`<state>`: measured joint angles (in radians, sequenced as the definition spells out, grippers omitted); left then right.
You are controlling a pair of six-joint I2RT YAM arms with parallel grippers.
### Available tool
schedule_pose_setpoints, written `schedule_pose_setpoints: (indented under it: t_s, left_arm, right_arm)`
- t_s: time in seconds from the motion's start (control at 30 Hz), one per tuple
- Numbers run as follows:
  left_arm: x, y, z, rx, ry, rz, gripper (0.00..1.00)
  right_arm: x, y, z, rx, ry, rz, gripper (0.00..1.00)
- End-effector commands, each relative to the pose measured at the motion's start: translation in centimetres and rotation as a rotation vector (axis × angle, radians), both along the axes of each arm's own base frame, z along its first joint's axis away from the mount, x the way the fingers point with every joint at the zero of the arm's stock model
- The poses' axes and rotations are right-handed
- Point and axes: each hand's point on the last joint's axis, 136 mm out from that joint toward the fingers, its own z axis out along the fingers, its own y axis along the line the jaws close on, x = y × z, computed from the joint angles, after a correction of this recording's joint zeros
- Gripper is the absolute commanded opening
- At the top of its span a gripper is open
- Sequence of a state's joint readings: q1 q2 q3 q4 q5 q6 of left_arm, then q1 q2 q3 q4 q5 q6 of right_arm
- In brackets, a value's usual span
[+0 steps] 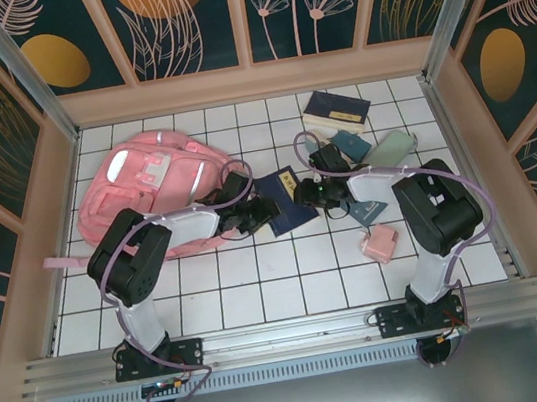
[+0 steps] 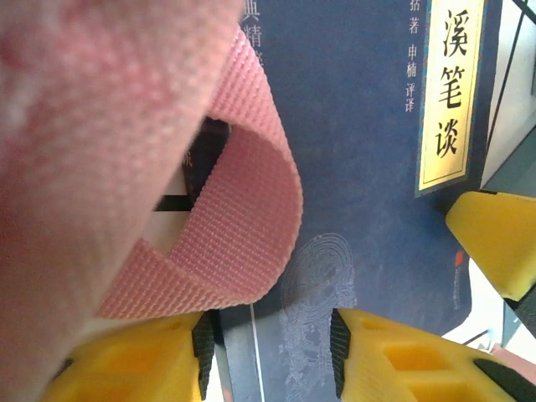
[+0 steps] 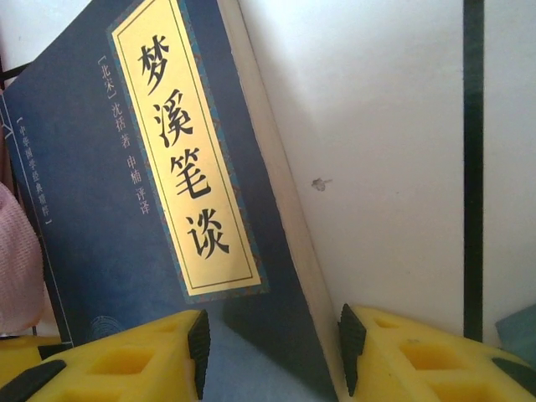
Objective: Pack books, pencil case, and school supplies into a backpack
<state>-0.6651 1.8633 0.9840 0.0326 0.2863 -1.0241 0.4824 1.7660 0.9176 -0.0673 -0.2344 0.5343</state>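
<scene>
A thin dark navy book [image 1: 284, 202] with a yellow title label lies flat on the white tiled table [image 1: 261, 283] at the centre of the overhead frame, just right of the large soft pink fabric backpack [image 1: 150, 183] in the upper left.

The left gripper [image 1: 254, 215] sits at the book's left edge and the right gripper [image 1: 308, 193] at its right edge. Both are partly open, with a clear gap between the yellow fingers and nothing clamped.

In the left wrist view, a loop of pink woven strap [image 2: 243, 209] lies over the cover, just above the jaws.

The main risks are these:
- **Strap:** the left jaws could close on it along with the book and tug the backpack.
- **Book:** it is thin and flat, so it may slide away instead of lifting.
- **Grippers:** they are close together on one book and could knock into each other.
</scene>
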Motion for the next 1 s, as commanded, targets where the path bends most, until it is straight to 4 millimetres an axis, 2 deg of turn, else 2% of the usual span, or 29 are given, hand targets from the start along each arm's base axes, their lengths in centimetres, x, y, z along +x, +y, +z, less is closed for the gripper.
schedule_pose_setpoints:
  t_s: [0.0, 0.23, 0.4, 0.47, 0.57, 0.7, 0.97]
  left_arm:
    - [0.1, -2.5, 1.0, -0.167, -0.013, -0.029, 0.41]
    - [1.1, -3.8, 8.0, -0.393, -0.182, -0.021, 0.37]
    - [1.1, -3.7, 10.5, -0.462, -0.245, -0.006, 0.36]
    - [1.2, -3.4, 10.1, -0.444, -0.237, 0.01, 0.36]
    - [1.0, -3.5, 8.4, -0.407, -0.192, 0.006, 0.35]
    - [1.0, -3.5, 7.7, -0.427, -0.169, 0.028, 0.36]
    - [0.9, -2.7, 2.4, -0.208, -0.046, 0.016, 0.34]
  right_arm:
    - [-4.7, 1.9, -2.5, 0.049, 0.171, 0.061, 0.48]
    - [-4.6, 1.8, -1.9, 0.058, 0.164, 0.047, 0.48]
    - [-4.2, 1.4, -1.2, 0.072, 0.149, 0.025, 0.47]
    - [-4.1, 1.2, -1.1, 0.073, 0.147, 0.021, 0.47]
    - [-4.0, 1.0, -1.0, 0.075, 0.146, 0.014, 0.47]
    - [-4.1, 0.9, -0.9, 0.082, 0.146, 0.008, 0.47]
    - [-4.0, 0.9, -0.6, 0.086, 0.138, 0.003, 0.47]
